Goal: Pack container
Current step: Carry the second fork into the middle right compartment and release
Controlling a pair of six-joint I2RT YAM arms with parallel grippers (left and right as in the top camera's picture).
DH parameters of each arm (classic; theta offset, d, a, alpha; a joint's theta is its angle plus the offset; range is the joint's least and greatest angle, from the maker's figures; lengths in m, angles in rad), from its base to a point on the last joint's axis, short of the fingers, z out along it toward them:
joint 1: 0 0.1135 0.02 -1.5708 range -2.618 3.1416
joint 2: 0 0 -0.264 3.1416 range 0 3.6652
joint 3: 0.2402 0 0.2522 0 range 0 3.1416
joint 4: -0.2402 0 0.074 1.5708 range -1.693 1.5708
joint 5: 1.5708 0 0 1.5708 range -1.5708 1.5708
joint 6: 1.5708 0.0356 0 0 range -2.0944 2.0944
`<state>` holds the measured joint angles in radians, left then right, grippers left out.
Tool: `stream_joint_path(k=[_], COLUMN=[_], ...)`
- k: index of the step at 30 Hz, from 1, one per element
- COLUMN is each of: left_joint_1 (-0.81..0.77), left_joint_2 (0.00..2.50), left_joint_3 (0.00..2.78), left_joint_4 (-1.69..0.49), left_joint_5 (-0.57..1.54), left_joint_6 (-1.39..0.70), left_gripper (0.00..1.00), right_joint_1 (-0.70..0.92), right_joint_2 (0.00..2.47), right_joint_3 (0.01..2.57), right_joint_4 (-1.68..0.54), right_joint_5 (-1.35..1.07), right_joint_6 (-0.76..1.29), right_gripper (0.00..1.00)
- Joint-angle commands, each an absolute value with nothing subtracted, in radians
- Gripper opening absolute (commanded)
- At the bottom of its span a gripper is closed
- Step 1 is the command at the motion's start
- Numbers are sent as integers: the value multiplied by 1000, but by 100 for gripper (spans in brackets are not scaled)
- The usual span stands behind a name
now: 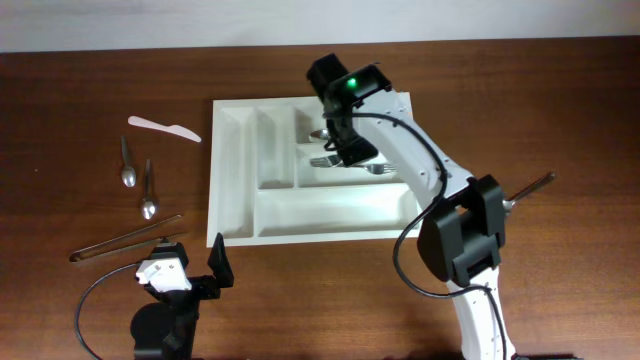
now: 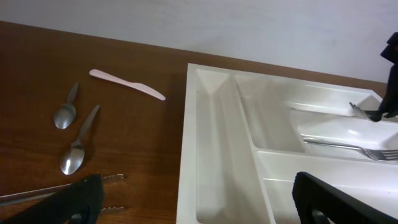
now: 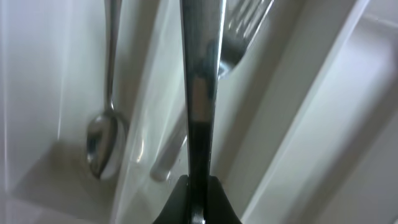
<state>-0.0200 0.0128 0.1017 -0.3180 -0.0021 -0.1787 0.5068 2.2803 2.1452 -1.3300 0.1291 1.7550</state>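
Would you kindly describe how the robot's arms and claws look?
The right arm has white links, boxy black joint housings, a green light and a looping black cable. The left arm is black with a white wrist part. Left claw and right claw have black fingers.

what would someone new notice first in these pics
The large white cutlery tray sits mid-table, with the right gripper over it, shut on a metal utensil handle above compartments holding a fork and a spoon. Left of the tray, on the dark wood, lie two loose spoons, a white plastic knife and tongs. The open left gripper is near the tray's front left corner.
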Motion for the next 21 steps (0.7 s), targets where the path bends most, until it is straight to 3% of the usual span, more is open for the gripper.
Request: stream_joint_path(k=[1,5,9,16,21], left_joint_1=[-17,-17,-17,-17,-17], left_joint_2=[5,5,5,5,5], left_joint_3=[99,99,99,99,99], left_joint_4=[-320,-320,-320,-320,-320], left_joint_5=[12,12,12,12,12], left_joint_6=[-170,-170,-170,-170,-170], left_gripper=[99,99,99,99,99], right_joint_1=[510,509,509,509,480], right_joint_2=[2247,2251,2251,2251,2238], right_joint_3=[2157,2152,2152,2152,2153], right_joint_4=[-1336,-1338,-1338,-1339,-1366], right_joint_5=[134,136,160,212,337], right_joint_6=[1789,1789,1787,1726,1572], right_gripper=[4,4,29,38,53])
